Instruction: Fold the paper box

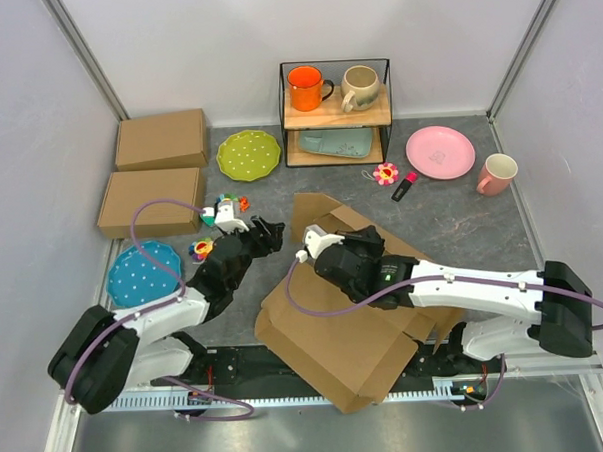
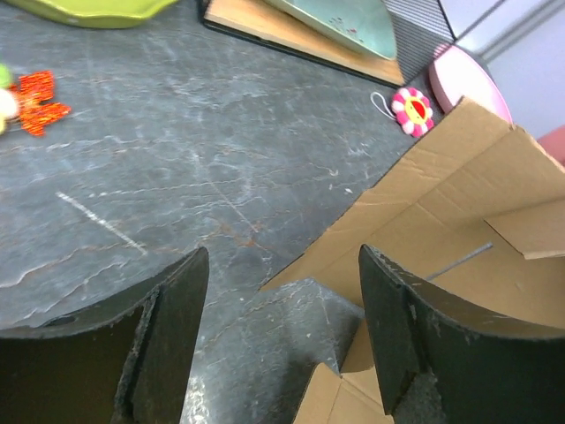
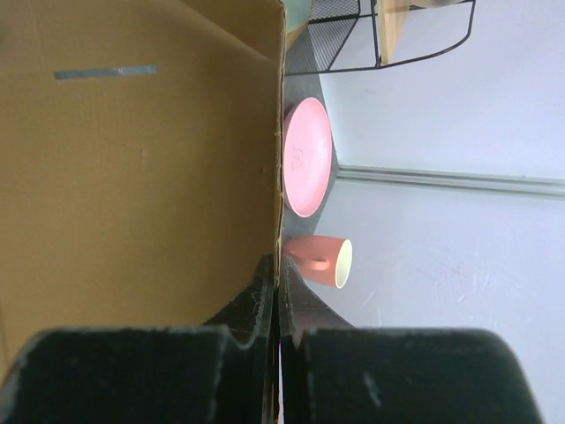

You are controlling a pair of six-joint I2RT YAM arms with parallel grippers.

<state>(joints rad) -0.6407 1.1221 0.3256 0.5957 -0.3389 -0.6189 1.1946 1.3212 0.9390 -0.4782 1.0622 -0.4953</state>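
The paper box [image 1: 336,335] is a large brown die-cut cardboard sheet, partly raised, lying across the middle and front of the table. My right gripper [image 1: 308,251] is shut on the edge of one of its panels; in the right wrist view the gripper [image 3: 279,274] pinches the thin cardboard edge and the panel [image 3: 132,159] fills the left. My left gripper [image 1: 270,231] is open and empty just left of the sheet. In the left wrist view it [image 2: 278,283] hovers over the grey table beside a cut-out corner of the cardboard [image 2: 459,212].
Two ready-made brown boxes [image 1: 161,139] [image 1: 150,201] sit at the back left. A green plate [image 1: 248,153], blue plate [image 1: 143,273], pink plate [image 1: 439,152], pink mug [image 1: 496,173], a wire shelf [image 1: 336,109] with mugs, and small toys [image 1: 221,209] surround the sheet.
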